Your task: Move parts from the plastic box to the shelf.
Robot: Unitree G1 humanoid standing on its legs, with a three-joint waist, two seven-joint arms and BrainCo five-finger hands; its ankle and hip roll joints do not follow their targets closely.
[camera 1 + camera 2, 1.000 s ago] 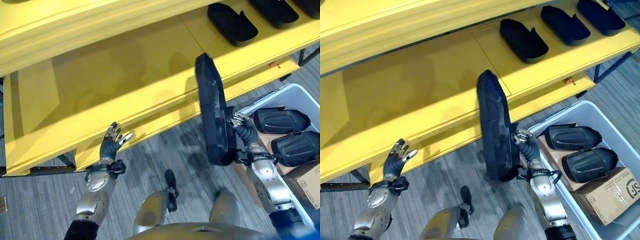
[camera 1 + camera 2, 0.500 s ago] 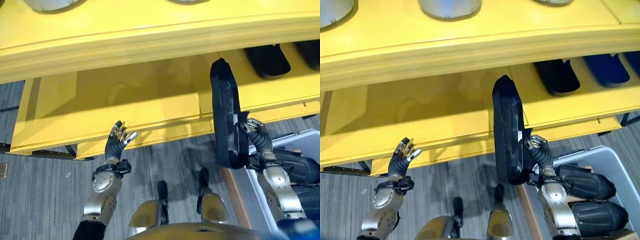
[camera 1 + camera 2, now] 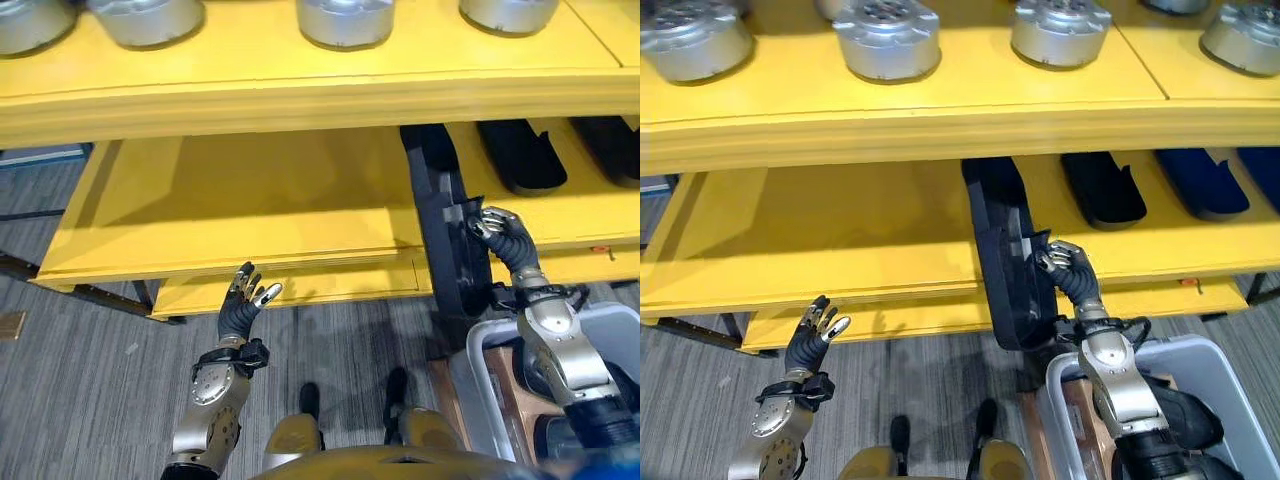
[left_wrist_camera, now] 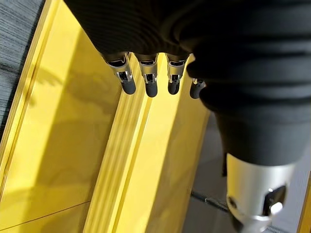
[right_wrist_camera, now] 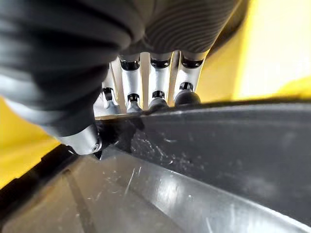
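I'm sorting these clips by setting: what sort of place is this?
Probably a factory or warehouse parts store: long yellow shelves hold rows of round metal housings and black molded parts, and a grey plastic box of more parts stands on the floor.

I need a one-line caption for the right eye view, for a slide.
Right hand grips a long black part at the yellow shelf; left hand hangs open below.
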